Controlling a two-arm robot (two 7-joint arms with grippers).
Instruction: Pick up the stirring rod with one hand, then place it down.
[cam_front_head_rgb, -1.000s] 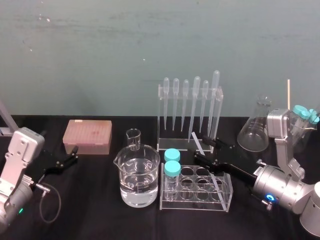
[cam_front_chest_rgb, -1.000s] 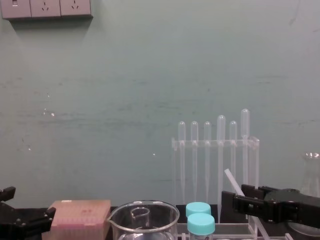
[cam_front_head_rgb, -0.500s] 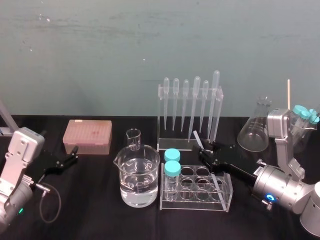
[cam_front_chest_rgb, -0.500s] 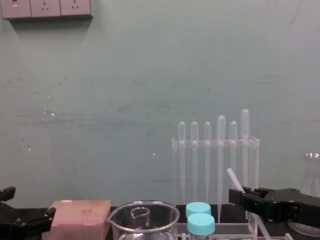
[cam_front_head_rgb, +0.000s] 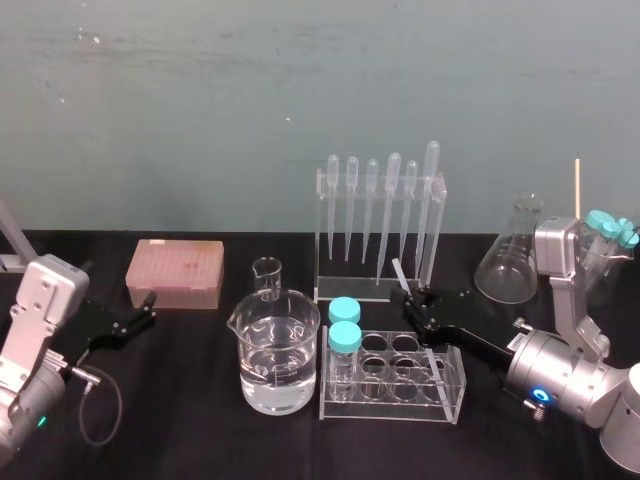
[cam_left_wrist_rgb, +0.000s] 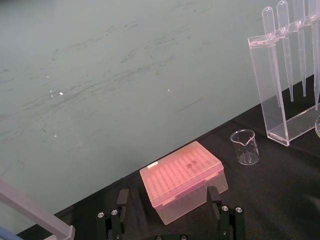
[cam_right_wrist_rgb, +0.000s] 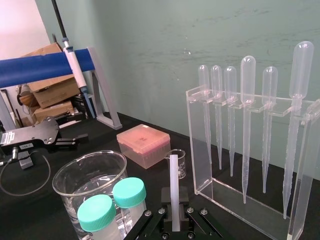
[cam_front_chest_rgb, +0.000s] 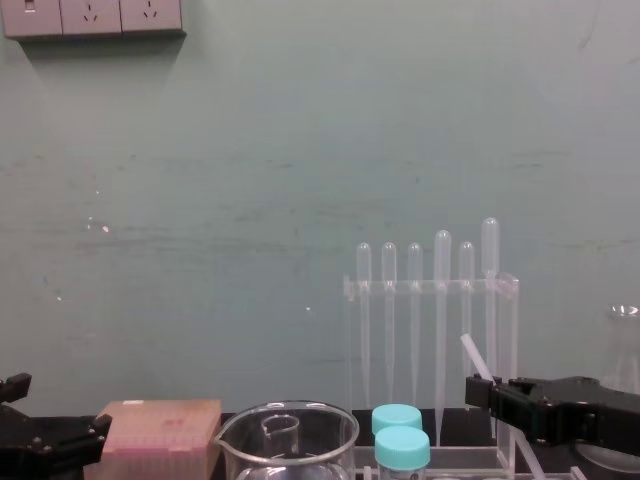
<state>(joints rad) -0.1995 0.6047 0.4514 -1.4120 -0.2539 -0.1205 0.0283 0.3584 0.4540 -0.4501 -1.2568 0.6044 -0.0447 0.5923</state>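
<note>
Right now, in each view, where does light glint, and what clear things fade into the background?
Head view: glints on the large beaker's rim; the stirring rod, in the right claw behind the tube rack, looks faint. Chest view: the pipettes fade into the wall. Right wrist view: the rod stands out white. Left wrist view: pink box evenly lit beyond the parked left claw.

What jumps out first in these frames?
The right claw, shut on the tilted stirring rod, sits right of centre between the pipette rack and the clear tube rack. Next come the water-filled beaker at centre and two teal-capped tubes beside it. The left claw rests open at far left.
</note>
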